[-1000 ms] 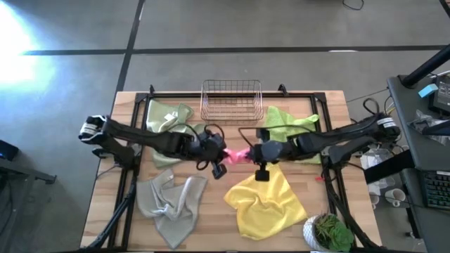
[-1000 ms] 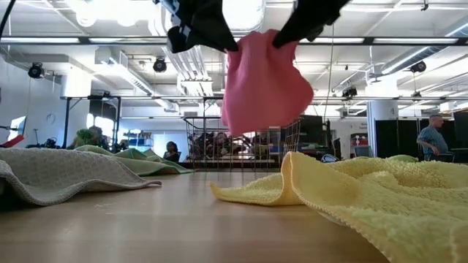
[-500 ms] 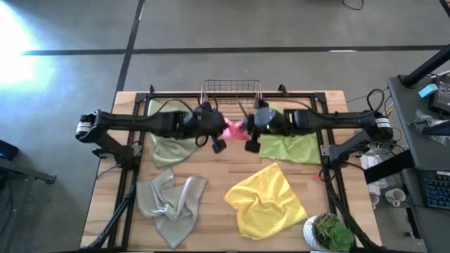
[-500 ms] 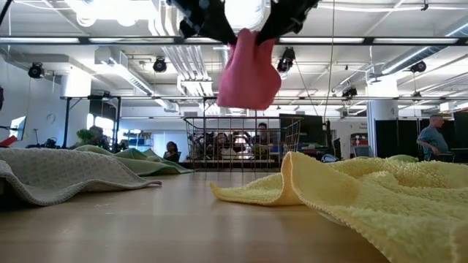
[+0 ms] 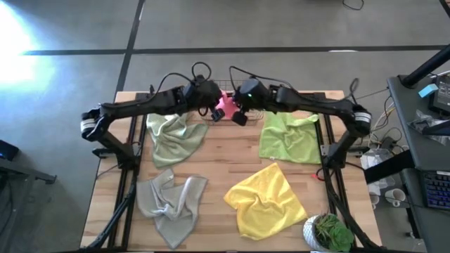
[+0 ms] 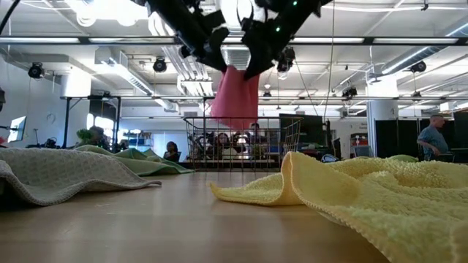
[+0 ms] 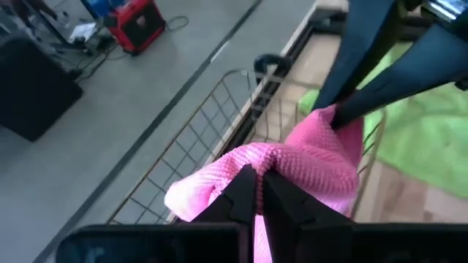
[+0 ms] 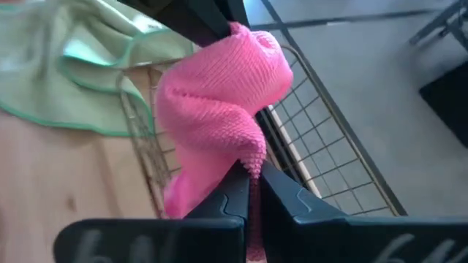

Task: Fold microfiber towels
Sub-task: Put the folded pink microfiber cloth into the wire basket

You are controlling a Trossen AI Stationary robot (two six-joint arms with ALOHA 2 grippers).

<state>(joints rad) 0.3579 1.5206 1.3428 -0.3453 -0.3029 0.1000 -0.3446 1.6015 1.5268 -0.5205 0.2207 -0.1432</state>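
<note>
Wooden table, seen from above, standing on a grey concrete floor crossed by dark lines. A copper wire basket sits at the table's far edge, midway along it; through its mesh the room behind is visible. A potted plant with green leaves in a white pot stands at the table's near right corner. To the right of the table, a dark desk carries cables and small items, with a white cup beside it. In the room beyond the table, a person stands at far right, and ceiling lights hang overhead.
</note>
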